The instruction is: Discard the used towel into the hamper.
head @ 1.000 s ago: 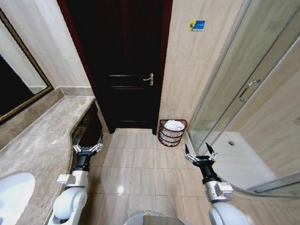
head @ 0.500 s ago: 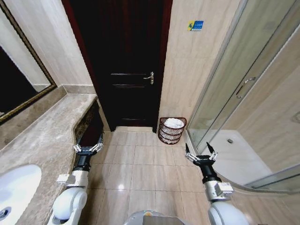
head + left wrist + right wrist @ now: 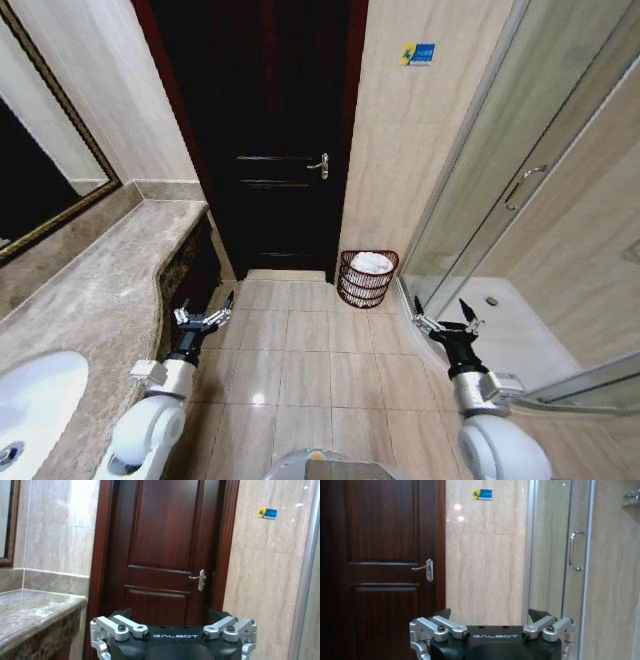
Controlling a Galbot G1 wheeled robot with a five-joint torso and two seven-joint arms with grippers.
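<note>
I see the round reddish-brown open-weave hamper (image 3: 368,279) on the glossy beige floor tiles (image 3: 300,360), against the wall beside the dark wooden door (image 3: 270,150), with a crumpled white towel (image 3: 371,263) inside. My left gripper (image 3: 203,319) and right gripper (image 3: 445,321) hang low, fingers spread, holding nothing.

Both arms low and forward, symmetric. Left gripper (image 3: 203,318) fingers spread apart, empty. Right gripper (image 3: 445,320) likewise spread, empty. Both wrists point straight ahead, roughly level.
</note>
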